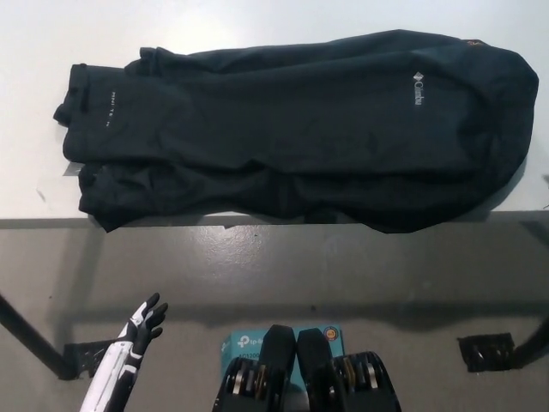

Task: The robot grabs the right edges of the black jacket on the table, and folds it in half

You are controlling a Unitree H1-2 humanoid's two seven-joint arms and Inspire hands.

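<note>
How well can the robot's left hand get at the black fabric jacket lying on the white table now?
Probably yes. The left hand hangs low before the table edge, fingers apart, holding nothing. Nothing stands between it and the jacket, whose near edge lies at the table's front.

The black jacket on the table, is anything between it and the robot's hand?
Nothing visible stands between them. The left hand hangs low, below the near edge of the table, fingers apart, with only bare floor between it and the black jacket. The right hand is out of view.
</note>
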